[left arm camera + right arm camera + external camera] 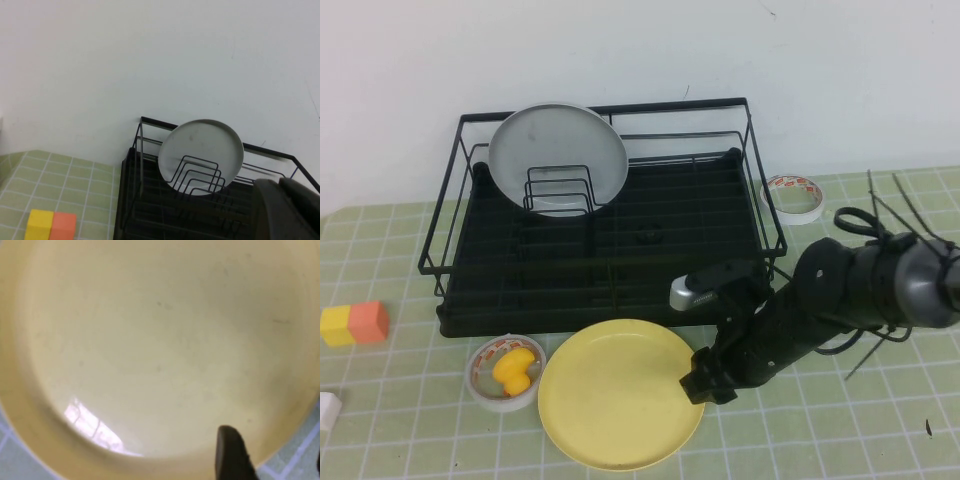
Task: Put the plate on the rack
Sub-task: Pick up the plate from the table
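Observation:
The pale-yellow plate (618,395) lies flat on the green checked mat in front of the black wire rack (720,230). My right gripper (705,385) is at the plate's right edge, low over it. In the right wrist view the plate (150,340) fills the picture; the gripper (272,452) is open, with one finger (229,452) over the plate's inside and the other just outside the rim. My left gripper (287,210) is out of the high view; it shows as two dark fingers close together, above the rack (131,200).
A grey-white plate (557,158) stands upright in the rack's loops at the back left, also seen in the left wrist view (201,150). A tape roll holding a yellow duck (508,372) touches the plate's left. Another tape roll (792,196) lies right of the rack. Yellow and orange blocks (354,323) sit far left.

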